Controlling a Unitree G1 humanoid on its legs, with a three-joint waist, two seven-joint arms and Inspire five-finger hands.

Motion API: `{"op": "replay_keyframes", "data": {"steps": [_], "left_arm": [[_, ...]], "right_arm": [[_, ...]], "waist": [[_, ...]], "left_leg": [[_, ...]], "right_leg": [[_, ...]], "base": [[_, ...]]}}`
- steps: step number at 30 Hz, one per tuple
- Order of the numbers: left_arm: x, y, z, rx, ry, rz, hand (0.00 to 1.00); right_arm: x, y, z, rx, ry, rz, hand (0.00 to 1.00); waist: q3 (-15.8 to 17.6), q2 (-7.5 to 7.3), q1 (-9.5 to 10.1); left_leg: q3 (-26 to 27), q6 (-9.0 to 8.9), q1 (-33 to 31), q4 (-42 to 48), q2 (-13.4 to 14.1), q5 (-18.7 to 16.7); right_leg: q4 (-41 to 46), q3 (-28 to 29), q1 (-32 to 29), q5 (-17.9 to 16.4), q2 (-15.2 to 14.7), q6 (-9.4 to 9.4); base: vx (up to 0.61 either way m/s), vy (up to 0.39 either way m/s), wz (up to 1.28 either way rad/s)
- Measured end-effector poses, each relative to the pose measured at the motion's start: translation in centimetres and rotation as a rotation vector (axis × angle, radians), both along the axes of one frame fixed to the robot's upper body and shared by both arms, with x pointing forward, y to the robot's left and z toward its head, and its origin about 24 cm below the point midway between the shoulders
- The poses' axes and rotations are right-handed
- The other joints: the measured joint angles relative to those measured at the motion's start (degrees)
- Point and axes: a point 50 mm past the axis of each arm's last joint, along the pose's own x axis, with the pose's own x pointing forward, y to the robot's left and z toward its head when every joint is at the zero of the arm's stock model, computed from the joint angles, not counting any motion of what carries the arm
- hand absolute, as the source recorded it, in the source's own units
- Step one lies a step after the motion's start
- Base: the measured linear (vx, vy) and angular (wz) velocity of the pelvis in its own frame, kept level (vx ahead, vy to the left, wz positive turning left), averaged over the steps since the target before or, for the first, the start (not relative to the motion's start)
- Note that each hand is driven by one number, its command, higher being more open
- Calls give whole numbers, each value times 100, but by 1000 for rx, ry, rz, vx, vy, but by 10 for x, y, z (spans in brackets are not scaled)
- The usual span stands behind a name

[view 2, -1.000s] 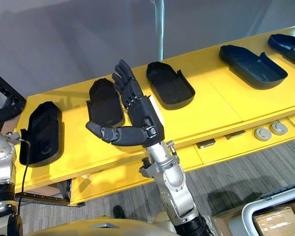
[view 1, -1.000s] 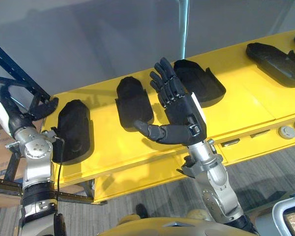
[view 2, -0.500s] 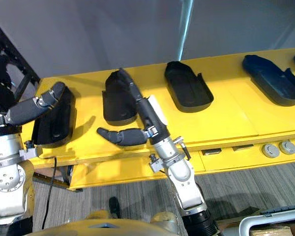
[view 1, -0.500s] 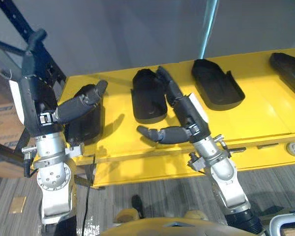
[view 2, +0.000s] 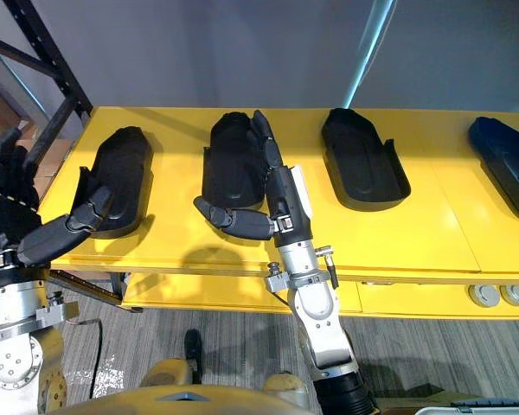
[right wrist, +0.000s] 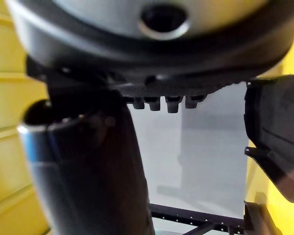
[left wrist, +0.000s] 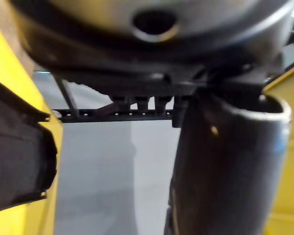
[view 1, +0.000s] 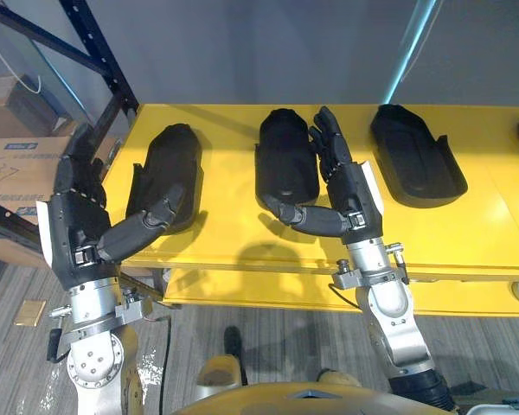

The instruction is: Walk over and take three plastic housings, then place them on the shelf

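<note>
Approach stage, nothing picked up yet. The middle housing [view 1: 285, 160] lies on the yellow table [view 1: 233, 238], with the left housing [view 1: 164, 173] and the right housing [view 1: 415, 156] on either side of it. The right hand [view 1: 350, 186] stands just right of the middle housing, fingers straight, thumb spread, holding nothing; whether it touches, I can't tell. The left hand [view 1: 73, 229] is well left of it, likewise spread and empty. The next move, I'd say, is to wrap the middle housing's sides and lift.

Yellow table [view 1: 225, 233], cardboard box [view 1: 17, 160] (off its left end), grey floor [view 2: 398, 337], two round discs [view 2: 484, 295]
</note>
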Motion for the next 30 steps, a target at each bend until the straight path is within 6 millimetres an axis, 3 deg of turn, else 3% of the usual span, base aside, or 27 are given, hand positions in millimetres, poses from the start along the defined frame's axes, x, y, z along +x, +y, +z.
{"op": "replay_keyframes", "data": {"steps": [17,30], "left_arm": [[-7,-26,-61,-219,299,-135,100],[-6,-30,-64,-219,309,-161,100]], "right_arm": [[8,21,-13,28,65,44,100],[10,25,-12,37,61,39,100]], "waist": [[17,-109,294],[-49,-170,277]], "left_leg": [[-227,32,-237,-2,-27,134],[-181,55,-324,-2,-15,157]], "right_leg": [[20,-239,-88,14,16,20],[72,-173,-226,25,6,18]], "base": [[-16,-8,8],[-10,-5,-2]]}}
